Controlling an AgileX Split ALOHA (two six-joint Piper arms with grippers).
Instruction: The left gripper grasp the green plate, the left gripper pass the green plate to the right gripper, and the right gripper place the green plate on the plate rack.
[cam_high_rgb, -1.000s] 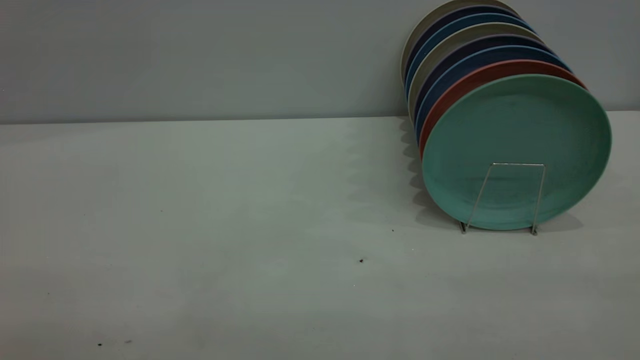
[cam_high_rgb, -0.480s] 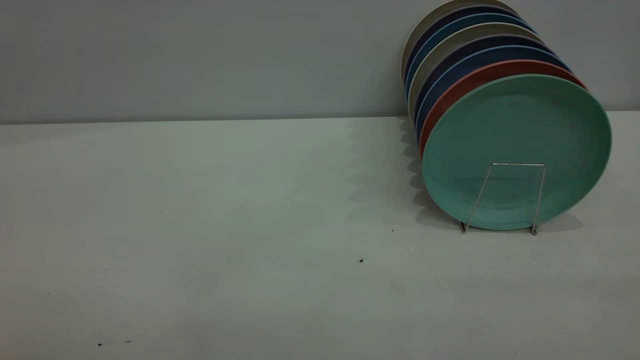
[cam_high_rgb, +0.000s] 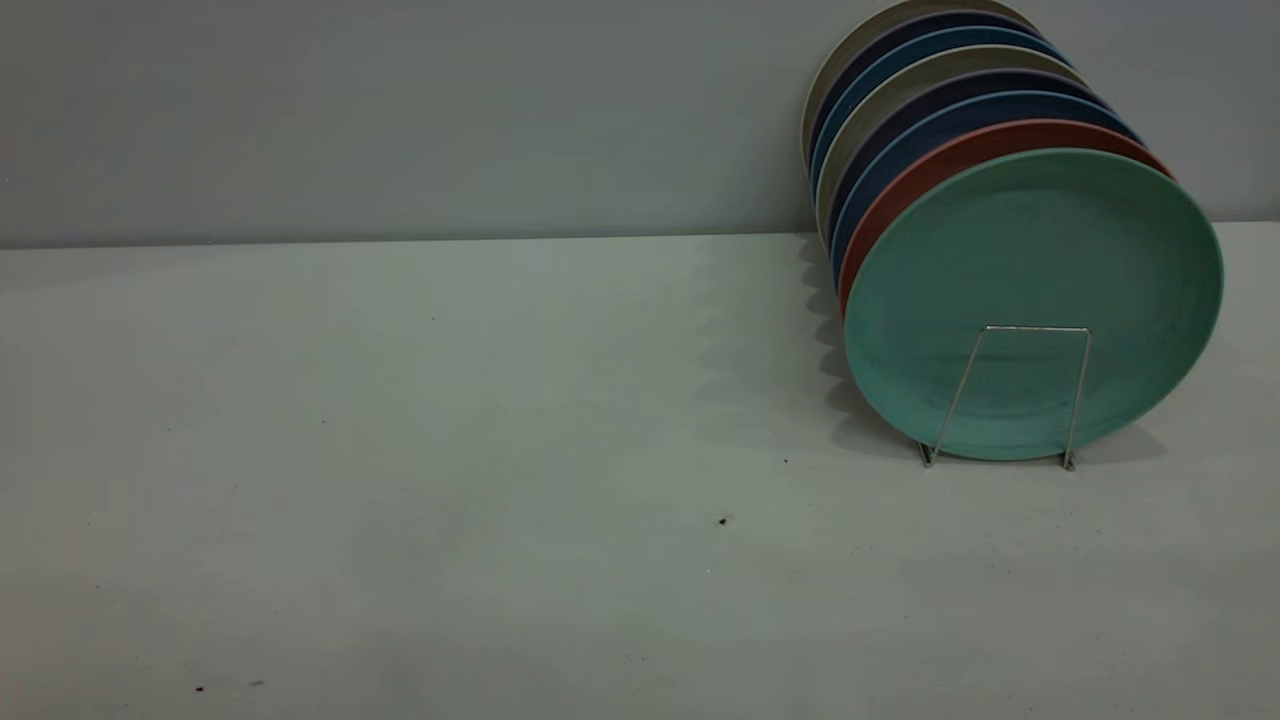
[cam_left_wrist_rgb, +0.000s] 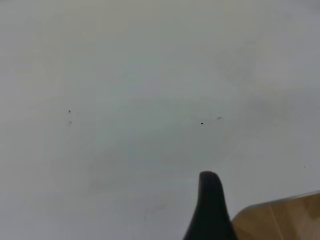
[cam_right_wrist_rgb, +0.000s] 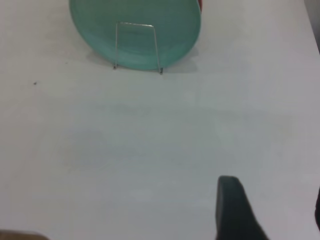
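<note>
Neither arm shows in the exterior view. The rack (cam_high_rgb: 1010, 395) shows only its front loop; the green plate (cam_high_rgb: 1035, 300) hides the rest and most of each plate behind. Each wrist view shows perhaps one dark fingertip (cam_left_wrist_rgb: 210, 207), cut off by the edge.

Neither arm appears in the exterior view. In the left wrist view, one dark, tapered finger of the left gripper (cam_left_wrist_rgb: 210, 210) rises from the picture's lower edge above the pale surface (cam_left_wrist_rgb: 125, 75), holding nothing; its partner is out of frame. In the right wrist view, one dark finger of the right gripper (cam_right_wrist_rgb: 272, 212) shows likewise, with a sliver of the second finger at the picture's edge, well apart, nothing between them.
</note>
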